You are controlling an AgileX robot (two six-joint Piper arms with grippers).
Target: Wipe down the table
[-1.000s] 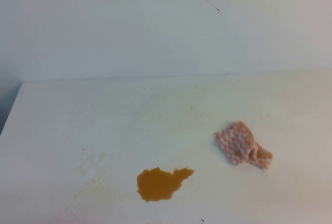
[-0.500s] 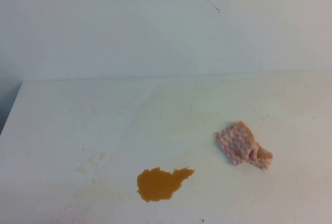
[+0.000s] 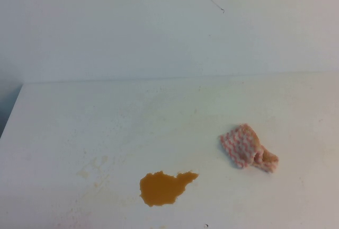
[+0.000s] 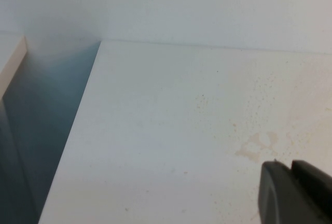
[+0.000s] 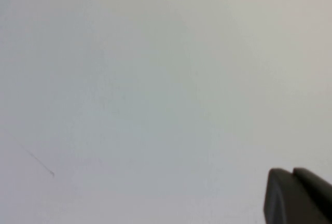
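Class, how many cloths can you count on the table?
1. The pink-and-white cloth lies crumpled on the table, right of the orange spill. Left tool hovers above the table's left part; right tool faces the wall. None seem hidden.

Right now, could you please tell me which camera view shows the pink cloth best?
The high view: the pink cloth lies crumpled on the table, right of the orange spill. Neither wrist view shows it: the left gripper hangs over the table's left side, the right gripper faces the wall.
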